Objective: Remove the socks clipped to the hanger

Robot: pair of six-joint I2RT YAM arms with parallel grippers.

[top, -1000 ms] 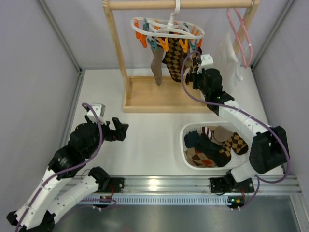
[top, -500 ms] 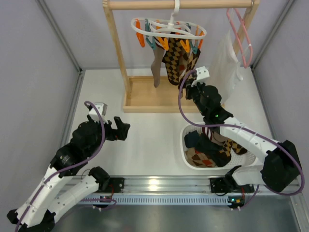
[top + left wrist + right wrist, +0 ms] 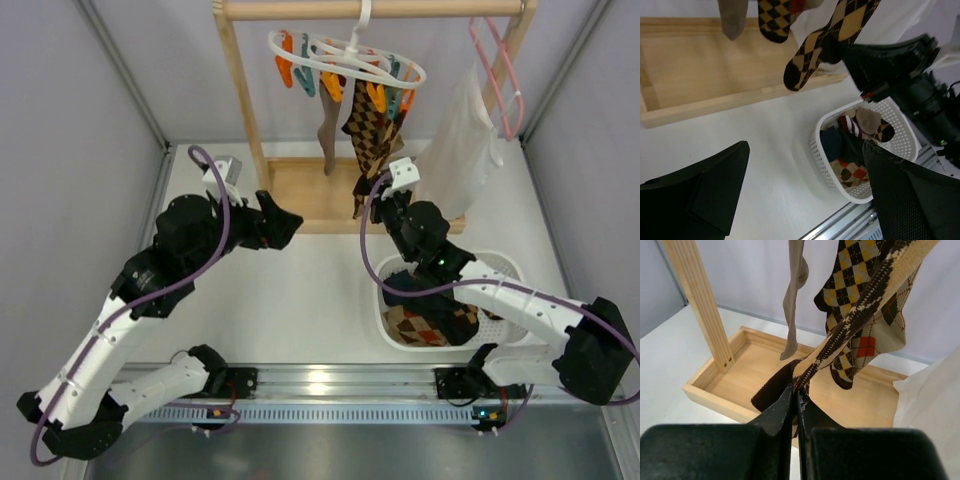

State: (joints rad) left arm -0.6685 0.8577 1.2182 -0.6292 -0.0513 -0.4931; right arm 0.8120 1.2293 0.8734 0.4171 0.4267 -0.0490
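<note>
Mid-pull: the right gripper [image 3: 796,390] is pinched tight on an argyle sock [image 3: 860,315] stretched from the hanger [image 3: 345,50] at 12 o'clock, the left gripper [image 3: 804,147] gapes wide and is moving up toward the hanger, and next probably needs a firmer tug toward 6.

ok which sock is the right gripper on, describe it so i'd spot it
Find the wooden rack at the back; a white ring hanger hangs from its bar. Clipped to it is the brown argyle sock pulled slantwise into the right gripper; the plain tan sock and other argyles hang loose.
</note>
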